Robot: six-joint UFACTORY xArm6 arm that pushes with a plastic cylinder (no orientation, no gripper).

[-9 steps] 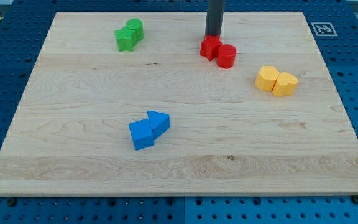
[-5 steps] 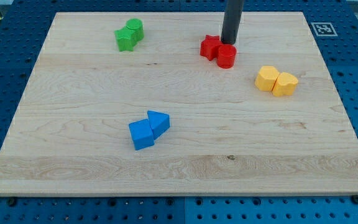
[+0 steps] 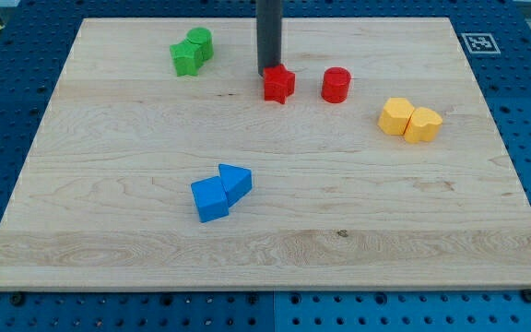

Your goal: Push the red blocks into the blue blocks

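A red star block (image 3: 279, 85) lies near the view's top, a little left of a red cylinder (image 3: 336, 85); a gap separates them. My tip (image 3: 269, 73) stands at the star's upper left edge, touching or nearly touching it. Two blue blocks sit together lower on the board: a blue cube (image 3: 210, 199) and a blue triangle (image 3: 235, 180) touching it on its upper right. They lie well below and to the left of the red blocks.
Two green blocks (image 3: 191, 52) sit together at the view's top left. Two yellow blocks (image 3: 409, 120) sit together at the right. The wooden board (image 3: 109, 240) rests on a blue pegboard; a marker tag (image 3: 480, 42) is at the top right.
My tip moved right, then swung left. The red star slid left, away from the red cylinder, so the two reds are now apart. The cylinder barely moved.
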